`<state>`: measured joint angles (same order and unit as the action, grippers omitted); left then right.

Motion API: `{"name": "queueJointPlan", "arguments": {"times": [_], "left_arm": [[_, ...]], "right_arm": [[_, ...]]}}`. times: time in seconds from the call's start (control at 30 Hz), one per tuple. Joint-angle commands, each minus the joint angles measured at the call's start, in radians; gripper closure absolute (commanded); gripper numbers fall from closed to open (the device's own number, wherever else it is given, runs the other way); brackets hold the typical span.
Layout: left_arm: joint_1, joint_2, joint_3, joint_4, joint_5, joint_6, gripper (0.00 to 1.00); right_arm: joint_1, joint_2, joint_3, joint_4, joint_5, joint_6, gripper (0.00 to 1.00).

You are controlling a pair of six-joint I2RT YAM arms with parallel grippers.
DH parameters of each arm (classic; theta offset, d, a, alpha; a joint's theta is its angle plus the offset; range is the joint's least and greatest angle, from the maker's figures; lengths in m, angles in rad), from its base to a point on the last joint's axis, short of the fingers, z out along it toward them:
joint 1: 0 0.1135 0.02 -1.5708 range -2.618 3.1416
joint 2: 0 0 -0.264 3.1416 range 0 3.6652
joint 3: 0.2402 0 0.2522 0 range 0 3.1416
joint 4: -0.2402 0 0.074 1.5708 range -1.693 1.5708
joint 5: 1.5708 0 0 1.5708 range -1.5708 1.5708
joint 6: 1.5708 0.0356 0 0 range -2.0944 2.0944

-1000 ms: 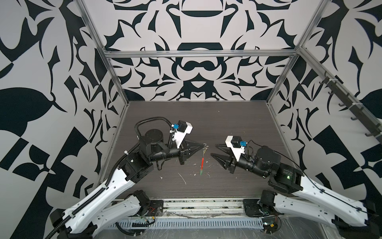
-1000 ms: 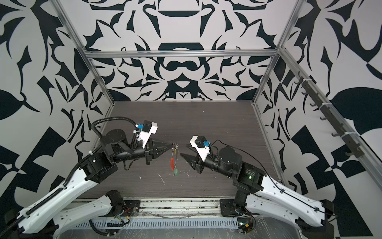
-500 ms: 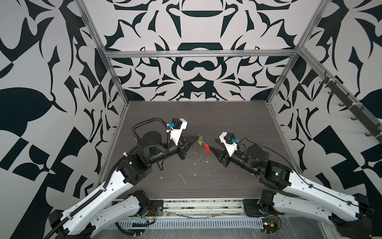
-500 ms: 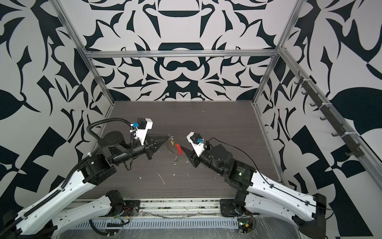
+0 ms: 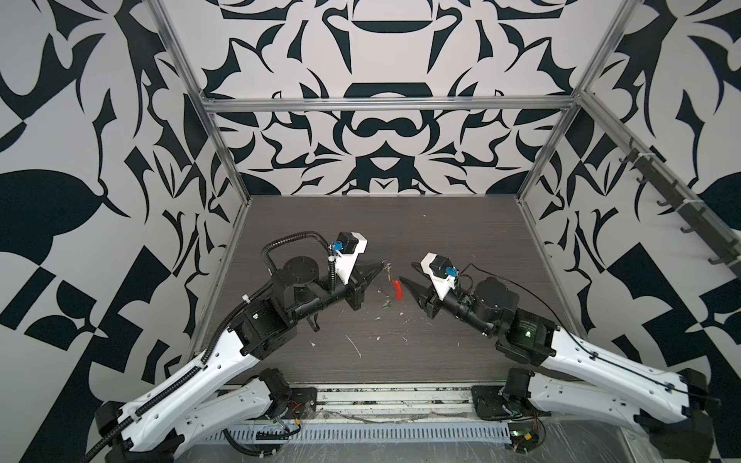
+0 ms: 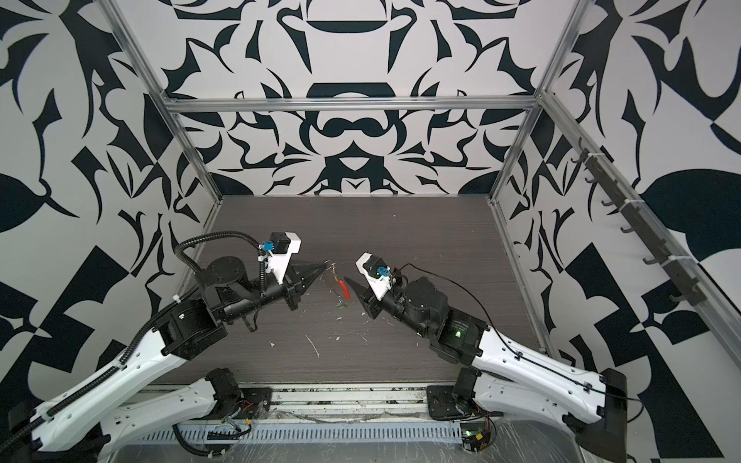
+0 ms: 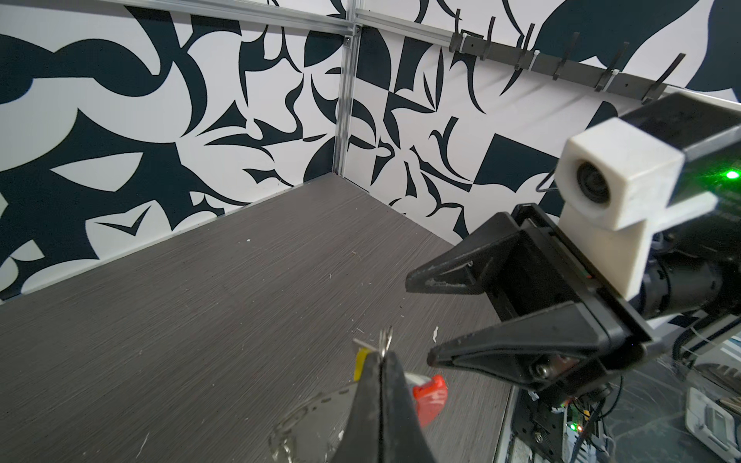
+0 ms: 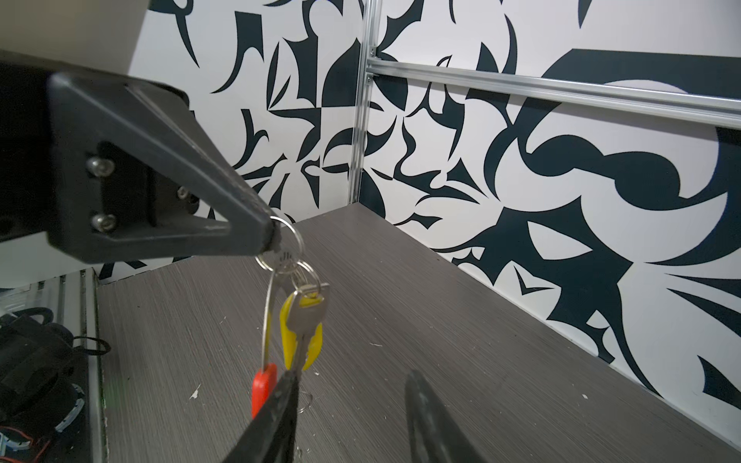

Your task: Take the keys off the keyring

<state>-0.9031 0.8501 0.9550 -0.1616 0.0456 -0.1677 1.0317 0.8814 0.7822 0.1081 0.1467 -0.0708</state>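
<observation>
- L pincer (image 8: 273,236) clenched on small loop (image 8: 280,258) atop the bunch, above mid tabletop (image 8: 441,320).
- Yellow key (image 8: 302,332) hangs below, long axis vertical, just left of R pincer (image 8: 351,383). That one's released, and the key is outside its jaws.
- We count 1 keyring (image 7: 316,402), 1 yellow key, 1 green key (image 5: 385,306) low down; hanging or lying, can't tell.

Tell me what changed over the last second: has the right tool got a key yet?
Not yet. The right tool moved in leftward; one finger now sits beside the hanging yellow key and red piece, nothing gripped. The left tool shifted up the top views, not lifting them. Unchanged: left tool shut on the top ring, right jaws open, scraps on the table.
</observation>
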Motion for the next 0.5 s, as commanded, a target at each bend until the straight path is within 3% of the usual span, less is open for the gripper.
{"name": "queueJointPlan", "arguments": {"times": [0.0,0.2,0.47], "left_arm": [[-0.008,-0.017,0.004,-0.003,-0.011,0.021,1.00],[-0.014,-0.019,0.004,-0.013,0.003,0.027,1.00],[-0.016,-0.013,0.011,-0.030,0.047,0.029,1.00]], "right_arm": [[-0.007,0.022,0.082,0.022,-0.053,-0.032,0.53],[-0.089,0.020,0.116,0.016,-0.183,0.006,0.52],[-0.310,0.067,0.166,-0.006,-0.620,0.163,0.52]]}}
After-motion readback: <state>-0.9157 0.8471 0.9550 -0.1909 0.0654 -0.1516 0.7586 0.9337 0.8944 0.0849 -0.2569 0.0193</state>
